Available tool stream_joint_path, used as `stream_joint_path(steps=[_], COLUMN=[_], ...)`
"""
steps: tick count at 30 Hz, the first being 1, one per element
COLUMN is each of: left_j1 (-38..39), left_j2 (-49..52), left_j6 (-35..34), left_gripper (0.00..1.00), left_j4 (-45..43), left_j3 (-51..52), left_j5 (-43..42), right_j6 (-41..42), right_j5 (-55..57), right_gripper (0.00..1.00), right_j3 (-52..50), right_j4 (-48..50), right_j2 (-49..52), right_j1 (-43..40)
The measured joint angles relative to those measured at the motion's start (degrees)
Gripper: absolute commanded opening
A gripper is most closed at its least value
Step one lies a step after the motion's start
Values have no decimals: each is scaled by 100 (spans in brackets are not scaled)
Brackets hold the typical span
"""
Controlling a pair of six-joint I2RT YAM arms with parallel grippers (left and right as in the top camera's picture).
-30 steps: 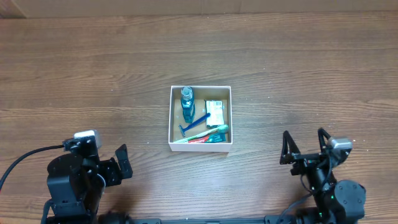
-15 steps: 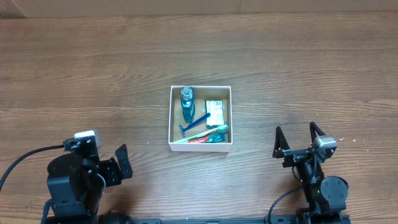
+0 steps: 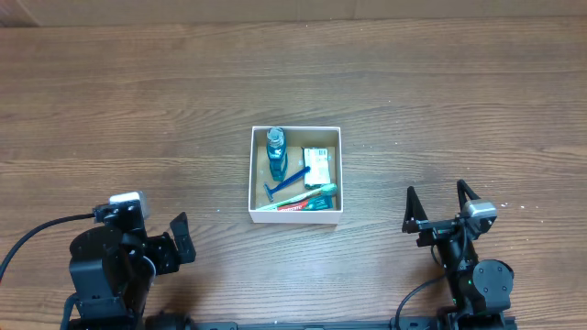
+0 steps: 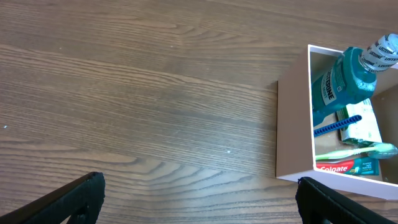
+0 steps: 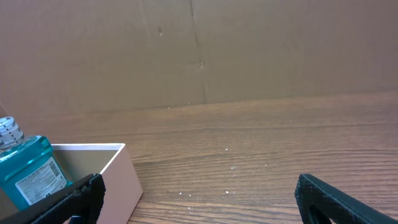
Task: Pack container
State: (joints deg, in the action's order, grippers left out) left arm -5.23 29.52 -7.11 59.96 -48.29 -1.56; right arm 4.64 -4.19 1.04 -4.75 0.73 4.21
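Note:
The container (image 3: 253, 174) is a small square white-walled box at the table's middle. In it lie a blue mouthwash bottle (image 3: 276, 152), a blue razor (image 3: 286, 182), a green toothbrush (image 3: 310, 193), a toothpaste box (image 3: 303, 206) and a small white-green packet (image 3: 317, 165). My left gripper (image 3: 180, 238) is open and empty at the front left, well away from the box. My right gripper (image 3: 438, 207) is open and empty at the front right. The left wrist view shows the box (image 4: 292, 130) and the bottle (image 4: 339, 84); the right wrist view shows a box corner (image 5: 121, 174).
A brown cardboard wall (image 5: 199, 50) stands behind the table's far edge. The wooden table (image 3: 138, 110) surrounds the box on all sides.
The right arm moved down and turned a little, then stopped; it has been still for the last half second. The left arm and the box's contents have not moved.

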Motion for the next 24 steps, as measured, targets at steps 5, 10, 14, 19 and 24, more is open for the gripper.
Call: stream_joint_path(steps=[5,10,14,19,24], left_j1=[0,0,0,0,203], left_j2=[0,0,0,-387,-1526], left_j6=[0,0,7,7,22], left_gripper=[100,100,100,100,100], left_j4=[2,2,4,-264,-2251], left_j3=[0,0,0,343,2059], left_j5=[0,0,44,90,94], right_j6=[0,2,2,2,2], right_j5=[0,0,0,-2,0], right_gripper=[100,100,100,100,100], right_j3=[0,0,0,0,0], right_j4=[0,2,0,-4,0], right_j2=[0,0,0,0,0], right_j1=[0,0,0,0,0])
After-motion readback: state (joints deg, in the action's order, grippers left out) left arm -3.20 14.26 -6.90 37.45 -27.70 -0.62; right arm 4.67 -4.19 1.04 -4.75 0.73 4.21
